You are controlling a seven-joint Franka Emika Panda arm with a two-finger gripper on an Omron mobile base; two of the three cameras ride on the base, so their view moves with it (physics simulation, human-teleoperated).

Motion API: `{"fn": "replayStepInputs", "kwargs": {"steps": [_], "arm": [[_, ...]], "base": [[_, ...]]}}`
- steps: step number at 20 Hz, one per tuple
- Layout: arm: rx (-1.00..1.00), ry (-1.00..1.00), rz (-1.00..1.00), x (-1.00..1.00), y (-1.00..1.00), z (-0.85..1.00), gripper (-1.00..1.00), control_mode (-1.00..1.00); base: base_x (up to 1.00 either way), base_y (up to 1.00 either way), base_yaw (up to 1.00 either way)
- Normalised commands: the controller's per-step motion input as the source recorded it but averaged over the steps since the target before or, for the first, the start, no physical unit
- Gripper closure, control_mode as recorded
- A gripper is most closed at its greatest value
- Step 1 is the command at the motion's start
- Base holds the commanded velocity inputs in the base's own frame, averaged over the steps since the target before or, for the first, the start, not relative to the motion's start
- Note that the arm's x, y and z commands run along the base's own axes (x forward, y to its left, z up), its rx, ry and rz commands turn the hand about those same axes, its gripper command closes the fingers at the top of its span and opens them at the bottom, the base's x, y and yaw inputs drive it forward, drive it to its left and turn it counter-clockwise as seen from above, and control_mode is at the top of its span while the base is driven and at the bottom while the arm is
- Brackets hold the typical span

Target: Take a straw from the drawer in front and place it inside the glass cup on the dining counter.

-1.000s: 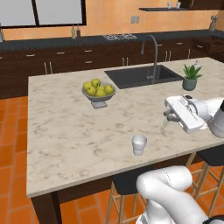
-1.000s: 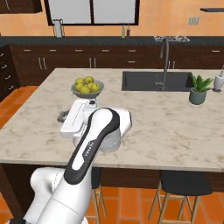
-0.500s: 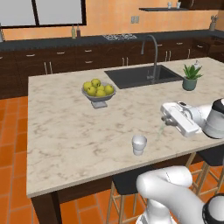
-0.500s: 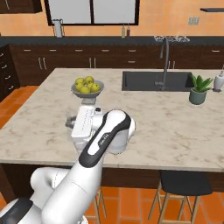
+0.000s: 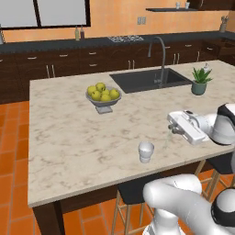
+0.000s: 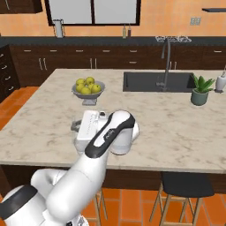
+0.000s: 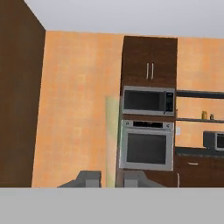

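The glass cup (image 5: 146, 151) stands upright on the dining counter (image 5: 69, 137) near its front edge. My gripper (image 5: 171, 127) hovers a little above the counter, to the right of the cup and slightly behind it, shut on the straw (image 5: 167, 139), which hangs down as a thin pale stick. In the hand view the straw (image 7: 112, 135) rises as a faint pale strip between the two fingertips (image 7: 89, 178). From the right base view the white hand (image 6: 90, 126) is above the counter's near edge (image 6: 176, 152). The drawer is out of view.
A grey bowl of yellow-green fruit (image 5: 103, 95) sits behind the cup. The dark sink (image 5: 149, 79) with its faucet (image 5: 160, 55) and a small potted plant (image 5: 199, 82) lie farther right. Stools (image 6: 187, 185) stand under the counter's front edge.
The hand with the straw has drifted toward the counter's front edge and slightly closer to the cup. The cup and bowl have not moved.
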Motion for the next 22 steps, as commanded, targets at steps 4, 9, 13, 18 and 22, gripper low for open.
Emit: {"fn": "replayStepInputs", "kwargs": {"steps": [4,9,13,18,22], "arm": [[0.0,0.07,0.0,0.28,0.0,-0.19,1.0,-1.0],[0.0,0.05,0.0,0.31,0.0,-0.15,1.0,-1.0],[0.0,0.0,0.0,0.34,0.0,-0.17,1.0,-1.0],[-0.02,0.0,0.0,0.34,0.05,-0.29,1.0,-1.0],[-0.02,0.0,0.0,0.34,0.12,-0.28,1.0,-1.0]], "base": [[0.0,0.0,0.0],[0.0,0.0,0.0],[0.0,0.0,0.0],[0.0,0.0,0.0],[0.0,0.0,0.0]]}}
